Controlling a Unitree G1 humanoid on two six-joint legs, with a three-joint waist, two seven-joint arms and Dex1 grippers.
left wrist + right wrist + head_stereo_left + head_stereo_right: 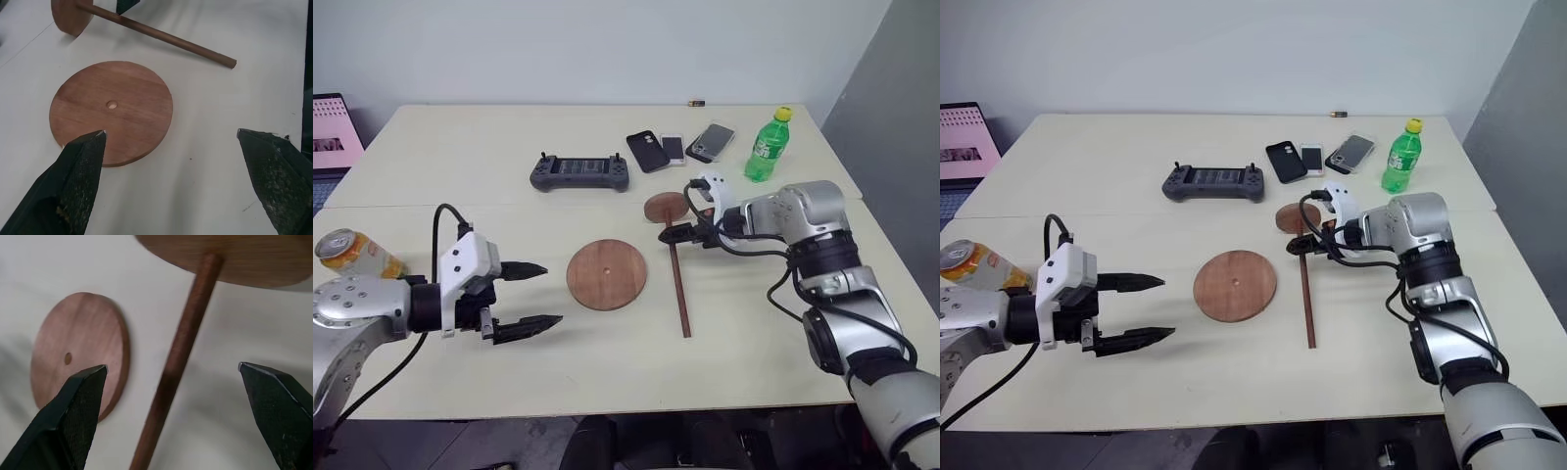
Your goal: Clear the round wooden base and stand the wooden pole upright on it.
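Head views: round wooden base (607, 274) lies flat mid-desk, nearer the front edge than the back, nothing on it. Wooden pole (679, 284) lies on the desk just right of the base, not touching; its plate end points toward the back edge, its plain tip toward the front. Right gripper (677, 234) hovers over the pole near the plate end, jaws wide, nothing held. Left gripper (527, 297) hangs left of the base, jaws wide, empty. Left wrist view: base with centre hole (112, 104) ahead of the fingers, pole beyond. Right wrist view: pole shaft (171, 377) sits between the wide fingers, untouched. Clearing looks done; pole pickup in hand. Next: lower, close on shaft, lift and stand it upright on the base.
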